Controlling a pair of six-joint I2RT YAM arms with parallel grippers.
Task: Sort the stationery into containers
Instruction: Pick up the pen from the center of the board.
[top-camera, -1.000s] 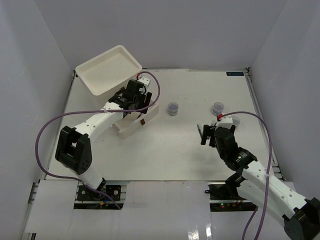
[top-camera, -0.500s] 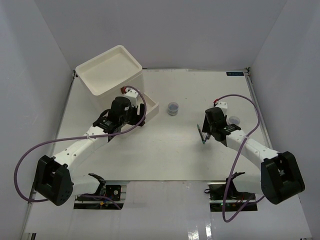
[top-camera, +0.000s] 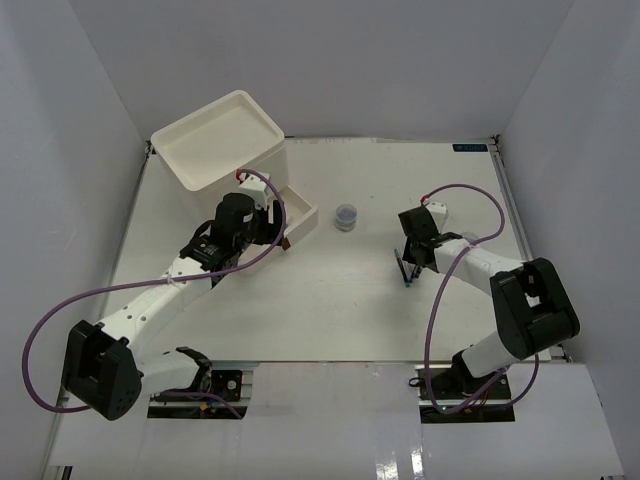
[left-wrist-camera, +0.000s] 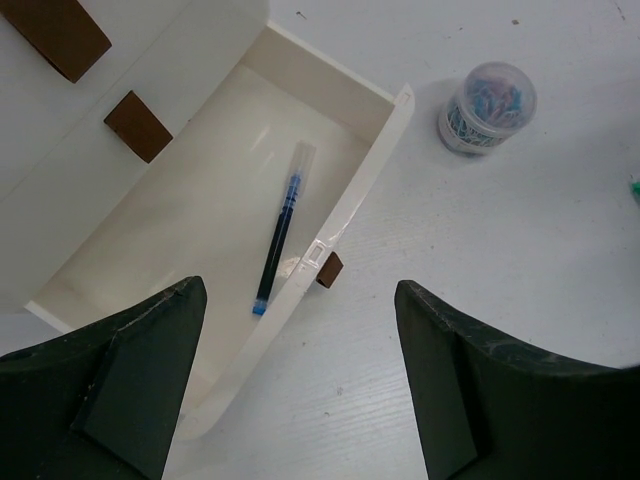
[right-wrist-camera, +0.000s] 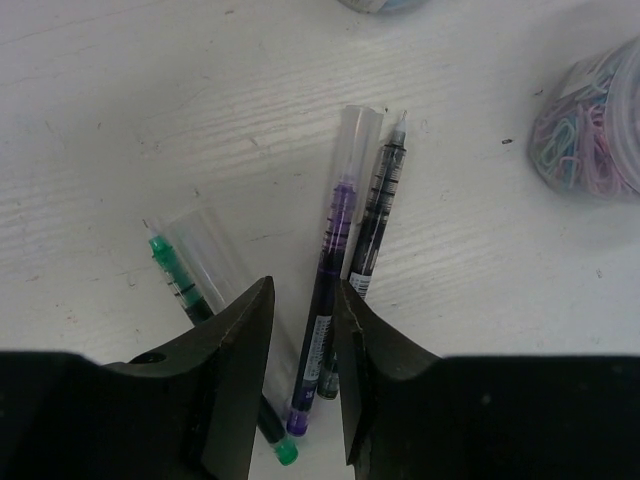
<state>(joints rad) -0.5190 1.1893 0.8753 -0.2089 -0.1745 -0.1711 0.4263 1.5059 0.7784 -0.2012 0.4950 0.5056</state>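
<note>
The white drawer unit (top-camera: 215, 140) stands at the far left with its lowest drawer (left-wrist-camera: 330, 100) pulled out. A blue pen (left-wrist-camera: 280, 230) lies inside that drawer. My left gripper (left-wrist-camera: 300, 390) hovers open above the drawer's front corner and holds nothing. A clear jar (left-wrist-camera: 487, 108) of bluish clips stands to its right on the table, the same jar (top-camera: 346, 216) showing mid-table in the top view. My right gripper (right-wrist-camera: 302, 290) is down over three pens, its jaws narrowed astride the purple pen (right-wrist-camera: 335, 250), with a gap still showing. A black pen (right-wrist-camera: 372, 230) and a green pen (right-wrist-camera: 185, 285) lie beside it.
A jar of pastel clips (right-wrist-camera: 600, 120) sits just right of the pens. The brown handle (left-wrist-camera: 329, 270) of the open drawer sticks out toward my left gripper. Two more brown handles (left-wrist-camera: 137, 125) mark the shut drawers above. Grey walls close in the table.
The right jaws have narrowed from wide open to close around the purple pen. The left gripper has drawn back from the drawer and opened a little wider.
</note>
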